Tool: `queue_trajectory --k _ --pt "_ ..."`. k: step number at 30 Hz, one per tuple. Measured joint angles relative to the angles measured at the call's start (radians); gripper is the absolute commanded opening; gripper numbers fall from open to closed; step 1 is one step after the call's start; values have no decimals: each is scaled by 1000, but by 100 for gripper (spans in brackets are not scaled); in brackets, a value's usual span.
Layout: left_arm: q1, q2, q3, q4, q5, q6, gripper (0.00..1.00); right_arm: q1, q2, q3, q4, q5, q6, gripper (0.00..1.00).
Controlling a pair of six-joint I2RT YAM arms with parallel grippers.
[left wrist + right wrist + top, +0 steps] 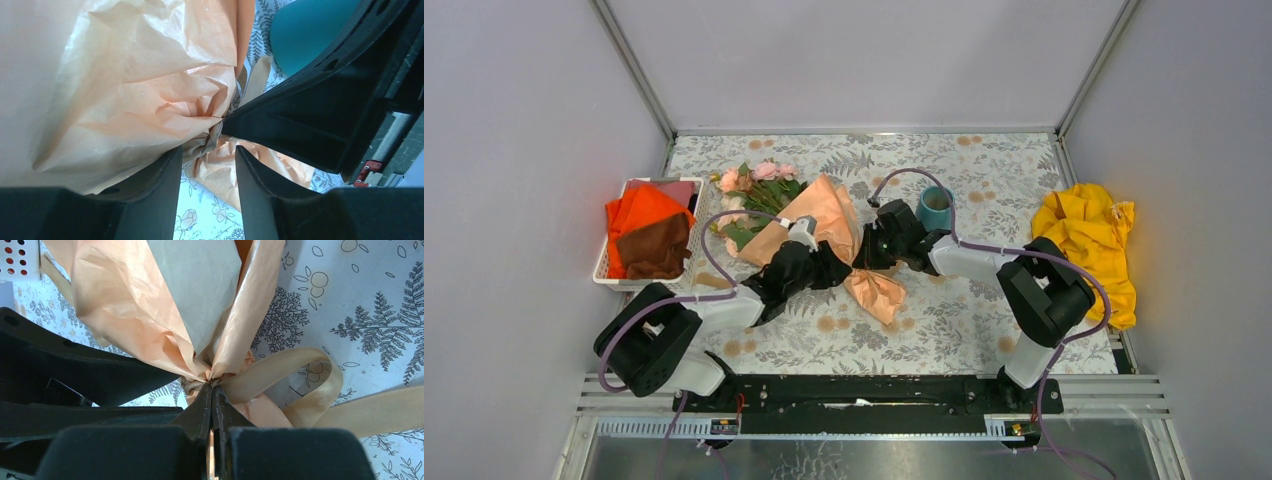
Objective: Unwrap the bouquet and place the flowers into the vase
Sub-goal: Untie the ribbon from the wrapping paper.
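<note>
The bouquet (824,215) lies on the table, its roses (759,180) pointing to the back left and its crinkled peach paper (130,85) pinched at a tan ribbon knot (192,385). My left gripper (207,150) is open, fingertips just short of the knot (212,140), with nothing between them. My right gripper (211,386) is shut, its tips pressed against the knot from the other side; I cannot tell whether a strand is pinched. A loose ribbon loop (300,375) trails to its right. The teal vase (935,208) stands upright just behind the right gripper (861,258).
A white basket (609,275) at the left edge holds orange and brown cloths. A yellow cloth (1089,240) lies heaped at the right edge. The paper's short tail (879,295) sticks out toward the front. Both arms meet over the middle of the floral table cover (944,320).
</note>
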Motion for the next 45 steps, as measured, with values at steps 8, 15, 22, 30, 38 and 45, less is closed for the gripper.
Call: queue_trajectory --k 8,15,22,30,38,45 --pt "0 21 1 2 8 -1 34 1 -6 -5 3 -1 0 0" --pt "0 20 19 3 34 -6 31 1 -7 -13 10 -2 0 0" --pt "0 -21 21 -8 36 -15 30 1 -7 -18 18 -3 0 0" --pt "-16 -89 40 -143 -51 -15 32 1 -7 -19 18 -3 0 0" --pt "-19 -107 46 -156 -58 -13 29 1 -7 -20 21 -3 0 0" --pt "-45 -19 49 -147 -34 -17 28 1 -7 -23 21 -3 0 0"
